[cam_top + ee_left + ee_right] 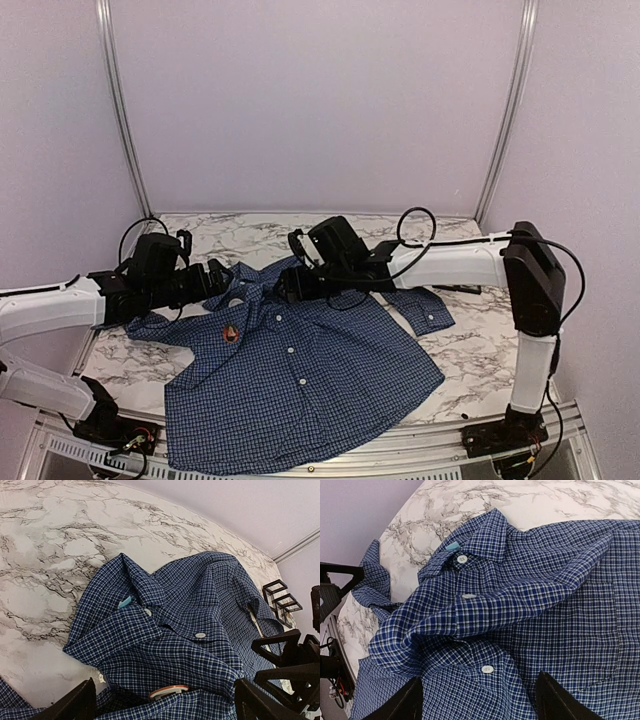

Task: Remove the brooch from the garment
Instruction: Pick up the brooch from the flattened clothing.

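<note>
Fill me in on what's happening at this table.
Two robot arms are working over a dark blue checked shirt lying on the marble table. The left end effector and the right end effector hover open near its collar, holding nothing. The round red brooch is pinned to the shirt's front, not yet removed.

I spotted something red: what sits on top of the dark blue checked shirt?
A small round reddish brooch lies on the chest of the checked shirt. What fastens it underneath is covered.
</note>
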`<state>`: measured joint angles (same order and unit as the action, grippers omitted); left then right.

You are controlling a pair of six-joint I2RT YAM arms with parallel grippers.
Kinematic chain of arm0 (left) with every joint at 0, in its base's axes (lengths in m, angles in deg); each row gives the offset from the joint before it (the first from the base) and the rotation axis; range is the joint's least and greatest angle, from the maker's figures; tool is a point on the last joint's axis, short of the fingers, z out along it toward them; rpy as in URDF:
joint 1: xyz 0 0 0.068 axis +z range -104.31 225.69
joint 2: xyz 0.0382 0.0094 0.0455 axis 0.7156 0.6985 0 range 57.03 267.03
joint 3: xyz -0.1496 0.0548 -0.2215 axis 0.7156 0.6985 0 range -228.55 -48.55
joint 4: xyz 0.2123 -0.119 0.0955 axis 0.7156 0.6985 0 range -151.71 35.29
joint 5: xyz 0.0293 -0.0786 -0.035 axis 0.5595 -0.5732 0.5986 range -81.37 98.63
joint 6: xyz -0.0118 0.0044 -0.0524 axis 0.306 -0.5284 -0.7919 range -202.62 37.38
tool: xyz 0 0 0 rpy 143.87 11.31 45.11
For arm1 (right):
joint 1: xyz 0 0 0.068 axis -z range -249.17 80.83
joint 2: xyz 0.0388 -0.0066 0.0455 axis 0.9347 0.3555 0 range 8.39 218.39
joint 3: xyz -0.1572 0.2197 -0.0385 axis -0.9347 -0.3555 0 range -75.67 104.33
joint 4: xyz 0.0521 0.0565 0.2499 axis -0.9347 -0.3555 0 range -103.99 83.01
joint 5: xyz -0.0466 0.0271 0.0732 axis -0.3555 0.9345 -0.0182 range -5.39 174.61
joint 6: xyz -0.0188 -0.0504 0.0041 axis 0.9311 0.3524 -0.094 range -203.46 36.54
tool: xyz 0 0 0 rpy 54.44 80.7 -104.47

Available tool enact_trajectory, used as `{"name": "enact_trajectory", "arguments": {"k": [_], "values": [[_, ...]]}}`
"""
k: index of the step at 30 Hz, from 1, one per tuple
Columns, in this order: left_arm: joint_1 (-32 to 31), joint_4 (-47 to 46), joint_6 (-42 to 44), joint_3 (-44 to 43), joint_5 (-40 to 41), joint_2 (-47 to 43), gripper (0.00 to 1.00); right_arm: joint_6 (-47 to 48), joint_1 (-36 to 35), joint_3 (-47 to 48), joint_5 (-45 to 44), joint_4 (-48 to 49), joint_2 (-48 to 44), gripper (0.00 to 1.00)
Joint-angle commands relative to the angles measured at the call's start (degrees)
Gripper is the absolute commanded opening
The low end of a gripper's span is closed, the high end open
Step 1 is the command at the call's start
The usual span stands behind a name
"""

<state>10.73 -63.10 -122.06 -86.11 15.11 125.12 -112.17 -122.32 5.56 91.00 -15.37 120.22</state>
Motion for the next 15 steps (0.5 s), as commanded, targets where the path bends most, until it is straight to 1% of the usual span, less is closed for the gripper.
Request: {"name": "enact_trajectory", "arguments": {"k": [1, 6, 11, 15], "values": [[0.83, 1.28, 1.34, 1.06, -1.11, -1.28, 0.99, -1.08, -1.18, 4.07, -2.10, -2.77, 3.57, 0.74], [1.36, 0.98, 1.69, 1.39, -1.99, -0.14, 0.99, -1.18, -2.28, 7.97, -2.40, -4.07, 7.08, 0.74], [1.50, 0.39, 1.76, 0.74, -3.59, 2.26, 0.99, -1.41, -2.31, 9.95, -2.00, -4.33, 9.32, 0.74], [1.56, -0.26, 1.44, 0.39, -4.55, 3.65, 0.98, -1.76, -2.49, 8.37, -3.79, -3.91, 6.58, 0.74]]}}
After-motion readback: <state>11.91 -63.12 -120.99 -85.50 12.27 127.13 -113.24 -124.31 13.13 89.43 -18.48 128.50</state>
